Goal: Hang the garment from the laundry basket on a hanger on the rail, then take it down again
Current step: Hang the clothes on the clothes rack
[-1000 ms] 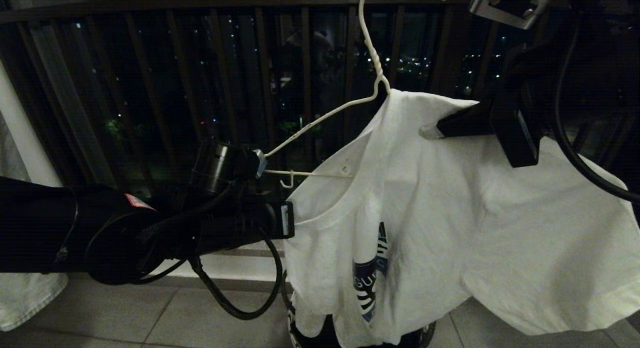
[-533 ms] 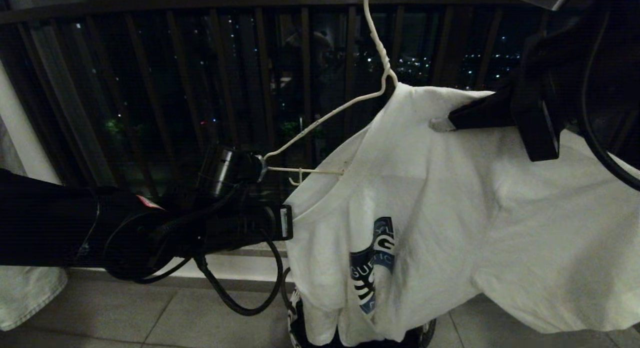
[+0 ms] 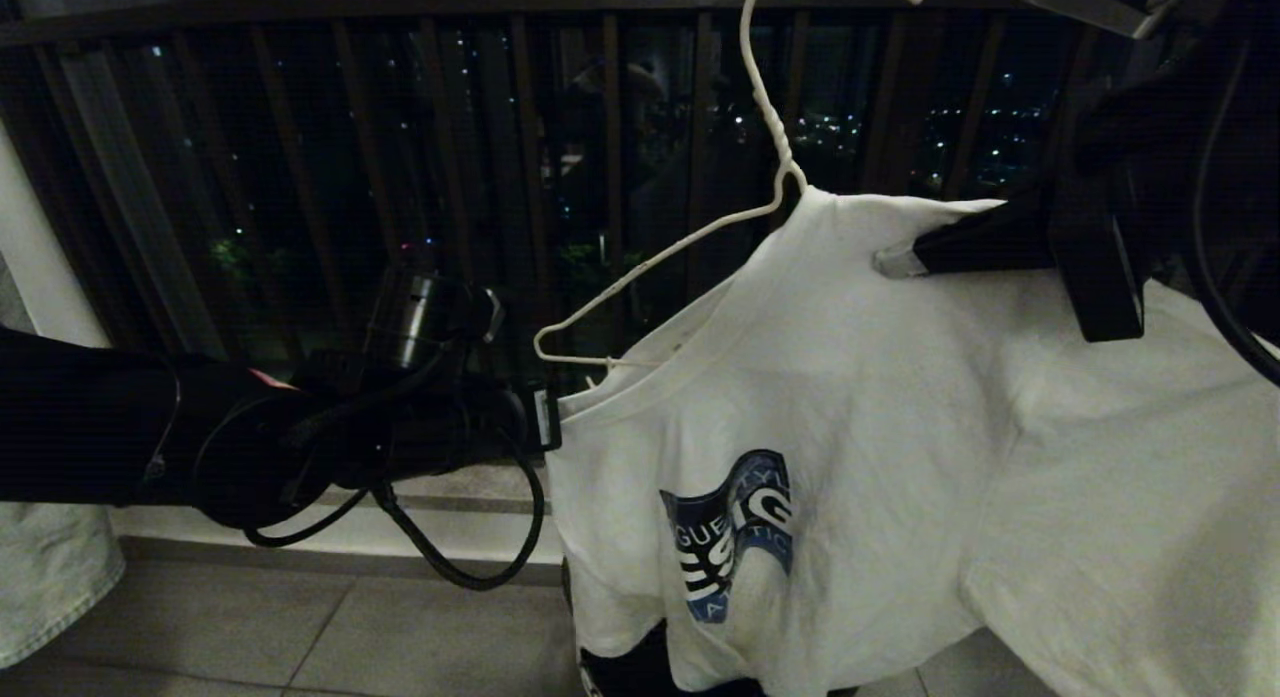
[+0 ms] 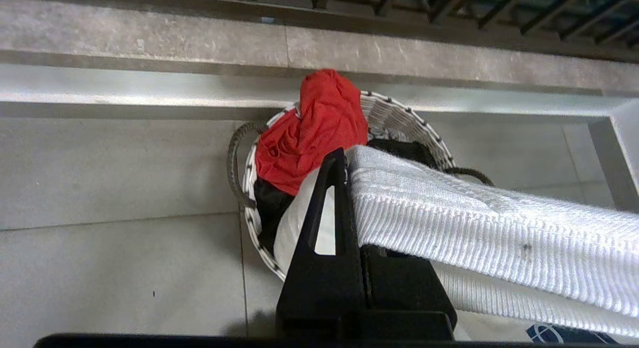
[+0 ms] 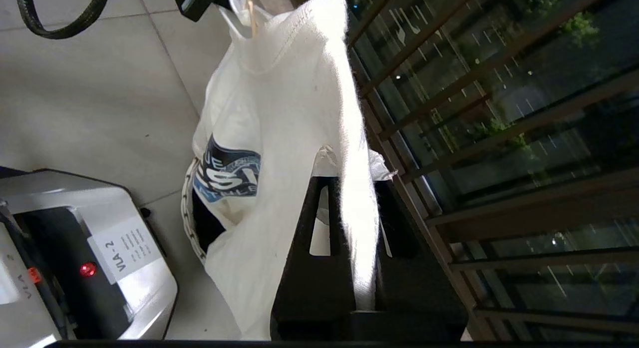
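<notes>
Left gripper [image 3: 550, 417] clamped on collar edge of white short-sleeved T-shirt with dark blue logo [image 3: 850, 447], just below bare end of thin cream-white wire hanger [image 3: 690, 237]. Right gripper [image 3: 900, 260] pinched shut on shirt's shoulder, right of hanger's twisted neck. Shirt draped half over hanger, one hanger arm bare, hem hanging above small round pale woven laundry basket [image 4: 399, 118] holding crumpled red cloth [image 4: 309, 133]. Dark barred railing [image 3: 300, 157] behind hanger.
</notes>
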You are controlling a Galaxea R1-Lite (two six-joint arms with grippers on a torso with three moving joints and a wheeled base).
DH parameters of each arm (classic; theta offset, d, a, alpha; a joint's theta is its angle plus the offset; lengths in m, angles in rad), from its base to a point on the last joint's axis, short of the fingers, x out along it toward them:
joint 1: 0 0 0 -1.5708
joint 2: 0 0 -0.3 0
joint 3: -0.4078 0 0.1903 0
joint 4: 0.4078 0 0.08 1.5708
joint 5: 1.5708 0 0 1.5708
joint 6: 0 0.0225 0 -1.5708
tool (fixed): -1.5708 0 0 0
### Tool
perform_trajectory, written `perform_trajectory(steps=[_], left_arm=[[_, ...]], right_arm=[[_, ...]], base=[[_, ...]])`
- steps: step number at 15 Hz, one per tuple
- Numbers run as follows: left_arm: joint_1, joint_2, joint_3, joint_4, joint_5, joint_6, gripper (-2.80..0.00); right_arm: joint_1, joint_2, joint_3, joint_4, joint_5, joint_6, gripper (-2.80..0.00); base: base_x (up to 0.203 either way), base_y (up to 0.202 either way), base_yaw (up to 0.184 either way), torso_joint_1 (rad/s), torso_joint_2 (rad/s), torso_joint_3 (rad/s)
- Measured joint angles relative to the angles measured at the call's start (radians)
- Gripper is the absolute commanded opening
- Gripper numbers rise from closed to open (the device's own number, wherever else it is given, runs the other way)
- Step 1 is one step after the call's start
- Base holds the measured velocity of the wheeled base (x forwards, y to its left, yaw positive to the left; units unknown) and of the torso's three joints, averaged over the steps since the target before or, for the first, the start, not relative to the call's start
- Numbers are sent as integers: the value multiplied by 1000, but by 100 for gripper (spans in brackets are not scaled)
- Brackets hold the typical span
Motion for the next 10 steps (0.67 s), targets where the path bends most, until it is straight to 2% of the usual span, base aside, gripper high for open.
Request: perform_trajectory(steps=[3,5,8,10], left_arm=[[4,8,-2,2,-2,2,-280],[1,15,8,3,-17,25,-280],[-18,15,32,4,-94,31,-280],[-45,13,46,4,-106,29,-280]], right_arm=[[-2,-2,-4,-6,2,3,-280],[-3,-2,-5,-9,3,4,-280],[-2,-4,-7,-11,13,4,-280],[0,-5,-7,-14,22,5,-280]], base=[[0,0,0,0,0,0],[0,0,0,0,0,0],[0,0,0,0,0,0],[0,0,0,0,0,0]])
